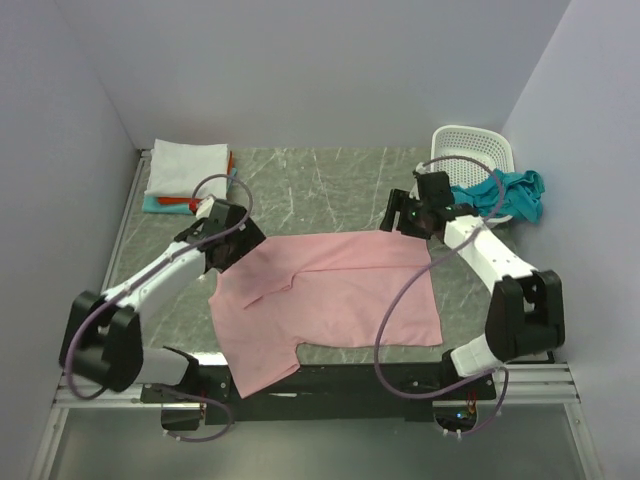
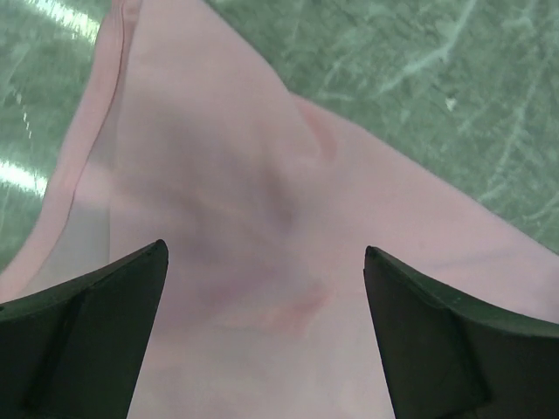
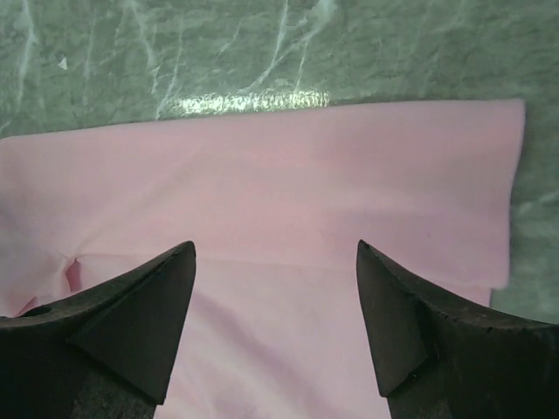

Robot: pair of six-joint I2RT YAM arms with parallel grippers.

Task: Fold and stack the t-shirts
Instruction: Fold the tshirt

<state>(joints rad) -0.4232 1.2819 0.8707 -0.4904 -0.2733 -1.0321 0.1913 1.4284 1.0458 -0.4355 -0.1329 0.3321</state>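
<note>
Green marbled tabletop (image 1: 330, 175) holds the pink t-shirt (image 1: 330, 290) at centre frame, long axis left-right; you have the left gripper (image 2: 265, 249) and right gripper (image 3: 275, 249) open, empty, over its upper corners.

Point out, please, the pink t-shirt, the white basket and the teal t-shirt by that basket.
pink t-shirt (image 1: 330, 290): top external view, middle of its spread-out body.
white basket (image 1: 475, 140): top external view, on its far lattice wall.
teal t-shirt (image 1: 515, 190): top external view, bunched part at the basket's right side.
</note>
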